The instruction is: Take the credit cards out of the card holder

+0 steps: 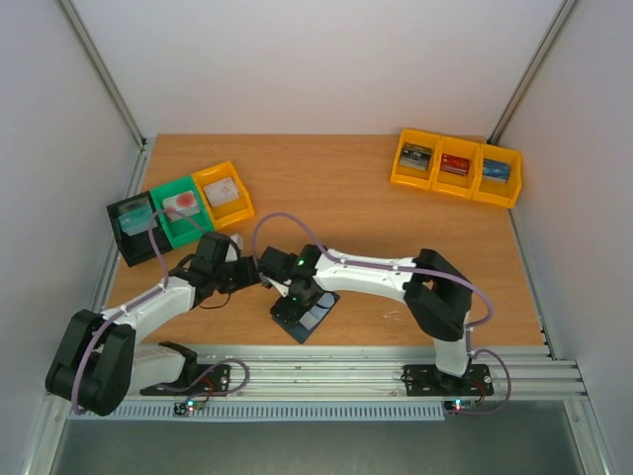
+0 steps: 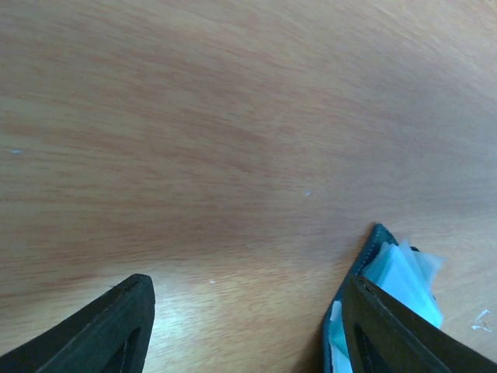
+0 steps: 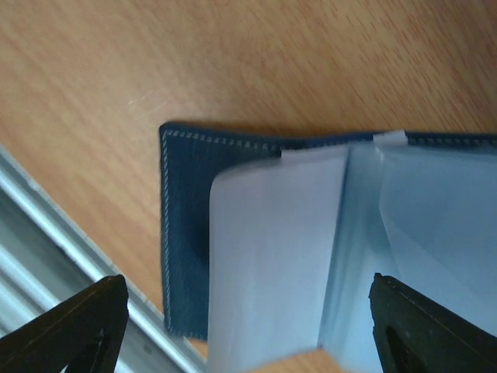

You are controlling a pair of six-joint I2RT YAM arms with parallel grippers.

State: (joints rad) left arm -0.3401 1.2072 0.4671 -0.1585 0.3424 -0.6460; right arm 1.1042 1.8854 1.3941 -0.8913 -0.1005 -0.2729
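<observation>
The card holder [image 1: 311, 319] lies open and flat near the table's front edge, navy outside with pale grey-blue pockets. My right gripper [image 1: 295, 307] hangs just above it. In the right wrist view it [image 3: 247, 284] is open, its fingers straddling the holder's [image 3: 185, 233] pale sleeves [image 3: 272, 256] with nothing gripped. My left gripper [image 1: 259, 280] is just left of the holder and open over bare wood [image 2: 247, 284]. The holder's corner [image 2: 380, 252] shows behind its right finger [image 2: 392, 330]. A red-and-white card [image 1: 183, 204] and a pale card [image 1: 226, 191] lie in the left bins.
Black [image 1: 129, 233], green [image 1: 170, 226] and yellow [image 1: 240, 208] bins stand at the left edge. Three joined yellow bins [image 1: 456, 184] at the back right hold small dark, red and blue items. The metal rail [image 3: 46, 233] runs along the table's front edge beside the holder.
</observation>
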